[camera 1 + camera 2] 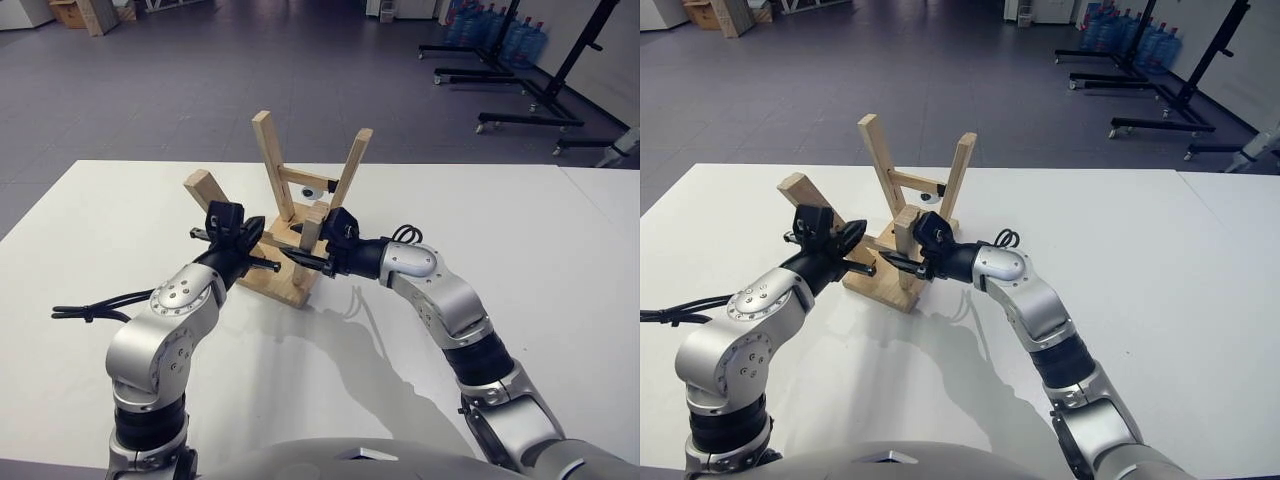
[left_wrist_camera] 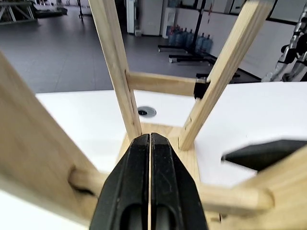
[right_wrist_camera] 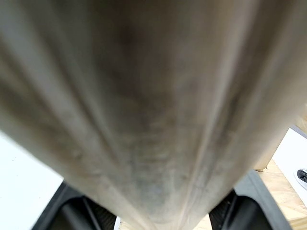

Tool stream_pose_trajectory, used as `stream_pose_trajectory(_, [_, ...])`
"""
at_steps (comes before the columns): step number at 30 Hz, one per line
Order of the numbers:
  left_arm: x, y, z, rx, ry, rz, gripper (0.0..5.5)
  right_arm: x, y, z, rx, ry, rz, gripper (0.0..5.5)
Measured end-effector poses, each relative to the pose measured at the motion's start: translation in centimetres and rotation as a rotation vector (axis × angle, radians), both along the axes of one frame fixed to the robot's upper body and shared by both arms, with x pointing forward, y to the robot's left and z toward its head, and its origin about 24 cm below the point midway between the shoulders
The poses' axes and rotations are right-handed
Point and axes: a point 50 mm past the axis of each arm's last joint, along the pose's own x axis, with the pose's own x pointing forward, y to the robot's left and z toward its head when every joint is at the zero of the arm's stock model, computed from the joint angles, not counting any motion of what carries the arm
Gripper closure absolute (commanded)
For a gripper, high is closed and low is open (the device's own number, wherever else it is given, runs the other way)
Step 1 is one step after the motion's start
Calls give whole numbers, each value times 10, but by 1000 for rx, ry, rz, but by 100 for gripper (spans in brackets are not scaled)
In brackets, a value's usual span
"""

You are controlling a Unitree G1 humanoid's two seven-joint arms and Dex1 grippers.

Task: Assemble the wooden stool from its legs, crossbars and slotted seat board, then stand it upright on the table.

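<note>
Our left hand (image 1: 268, 266) pinched together beside the upturned pale-wood stool (image 1: 283, 236), our right hand (image 1: 302, 261) clamped on its near leg (image 1: 314, 225)

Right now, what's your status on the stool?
Left gripper shut, empty, at near crossbar. Right gripper shut on near leg. Stool upside down on table, left leg leaning outward.

I work at a white table (image 1: 560, 260). A round grommet (image 2: 146, 111) is set into its surface. Beyond the table's far edge lies a grey floor (image 1: 200, 90), evenly lit. At the far right of the room stand black wheeled frames (image 1: 530, 95), with blue water bottles (image 1: 500, 30) grouped behind them. Wooden crates (image 1: 85, 12) sit at the far left.
</note>
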Motion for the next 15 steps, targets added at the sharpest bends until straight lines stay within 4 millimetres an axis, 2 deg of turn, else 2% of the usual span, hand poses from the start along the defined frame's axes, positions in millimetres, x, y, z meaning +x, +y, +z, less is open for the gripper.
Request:
stream_pose_trajectory(6, [6,-10,32,-44,-96,-14,546,-2,-1,0,2,2,-1,344])
stream_pose_trajectory(7, [3,-14,24,-41,-65,-37,546,-2,-1,0,2,3,0,344])
stream_pose_trajectory(9, [-6,-19,-15,-10,90,-66,546,-2,0,1,2,7,0,344])
stream_pose_trajectory(12, [-10,-17,-20,-7,82,-67,546,-2,-1,-1,-3,20,-9,344])
stream_pose_trajectory(15, [-2,-8,-9,-9,41,-26,546,-2,-1,1,-5,15,-4,344])
